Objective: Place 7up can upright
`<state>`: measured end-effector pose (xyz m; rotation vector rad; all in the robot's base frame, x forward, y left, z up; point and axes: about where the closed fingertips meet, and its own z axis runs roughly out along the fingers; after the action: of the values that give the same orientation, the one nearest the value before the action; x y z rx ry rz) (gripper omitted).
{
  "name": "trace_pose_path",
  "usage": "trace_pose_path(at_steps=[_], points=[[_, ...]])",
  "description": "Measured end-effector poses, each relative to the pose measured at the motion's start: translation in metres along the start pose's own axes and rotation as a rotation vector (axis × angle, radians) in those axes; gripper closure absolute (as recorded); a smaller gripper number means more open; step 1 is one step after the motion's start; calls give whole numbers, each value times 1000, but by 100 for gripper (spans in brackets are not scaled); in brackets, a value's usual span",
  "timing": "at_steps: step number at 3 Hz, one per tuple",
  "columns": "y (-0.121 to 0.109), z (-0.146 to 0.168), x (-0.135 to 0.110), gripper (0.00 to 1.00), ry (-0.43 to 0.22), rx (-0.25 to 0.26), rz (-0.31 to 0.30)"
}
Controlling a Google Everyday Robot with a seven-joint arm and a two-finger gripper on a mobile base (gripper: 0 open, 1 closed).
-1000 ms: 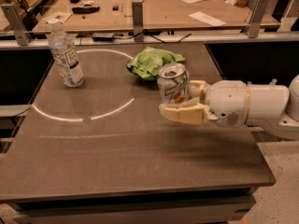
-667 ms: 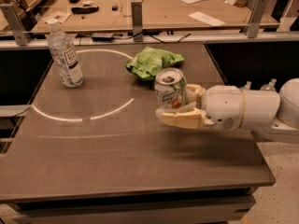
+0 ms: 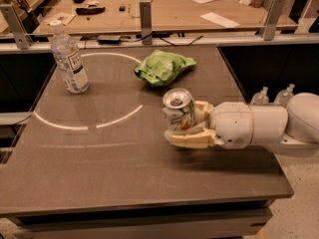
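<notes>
Silver-white 7up can (image 3: 177,108), near upright, clamped in pincer (image 3: 183,125) over brown surface (image 3: 99,158), green bag (image 3: 162,66) just beyond pincer, water bottle (image 3: 70,59) well apart.

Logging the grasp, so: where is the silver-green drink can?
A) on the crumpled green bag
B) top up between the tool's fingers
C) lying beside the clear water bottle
B: the small silver-green aluminium can sits top up, clasped by the tool, over the brown table's right half.
</notes>
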<state>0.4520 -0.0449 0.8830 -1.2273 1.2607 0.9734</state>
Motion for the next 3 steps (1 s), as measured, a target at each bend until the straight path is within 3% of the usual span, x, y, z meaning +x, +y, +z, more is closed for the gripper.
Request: trace_pose_path(at_steps=[2, 3], points=[[14, 2, 22, 100, 7, -34, -5], [19, 2, 25, 92, 5, -44, -8]])
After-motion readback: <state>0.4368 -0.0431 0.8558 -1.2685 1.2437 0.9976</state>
